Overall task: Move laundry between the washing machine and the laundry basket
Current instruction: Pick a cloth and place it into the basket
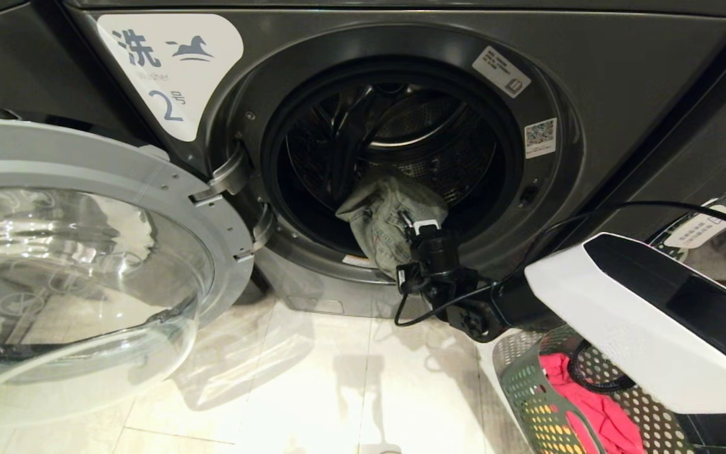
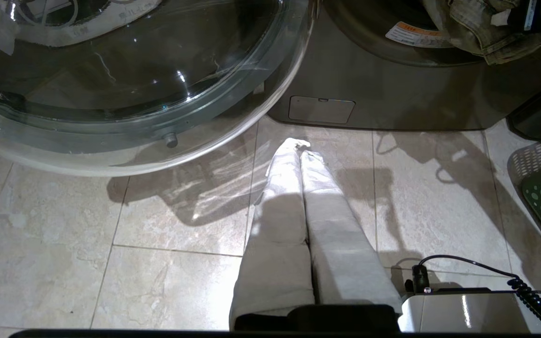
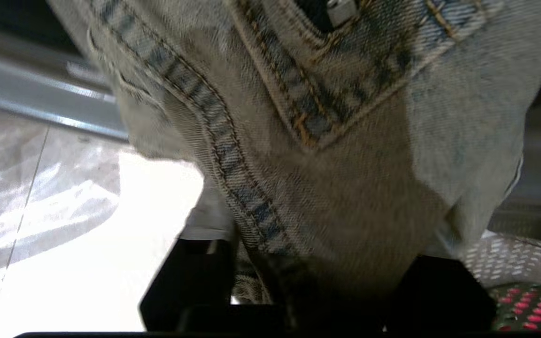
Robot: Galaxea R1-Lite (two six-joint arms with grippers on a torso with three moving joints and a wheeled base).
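The washing machine [image 1: 615, 82], dark grey with the label 2, has its round glass door [image 1: 86, 252] swung open to the left. A pair of faded jeans [image 1: 382, 214] hangs out over the lower lip of the drum opening. My right gripper [image 1: 425, 228] reaches up into that bunch from below, and in the right wrist view the jeans [image 3: 345, 188] fill the gap between its fingers [image 3: 207, 220]. The dark green laundry basket [image 1: 539, 403] stands on the floor at the lower right, under the right arm. My left gripper [image 2: 298, 145] hangs shut and empty above the floor tiles.
A red garment [image 1: 590, 410] lies in the basket. The open door fills the left side and juts out over the floor. A black cable loops from the right wrist. Neighbouring machines flank this one. Pale tiled floor [image 1: 338, 378] lies in front.
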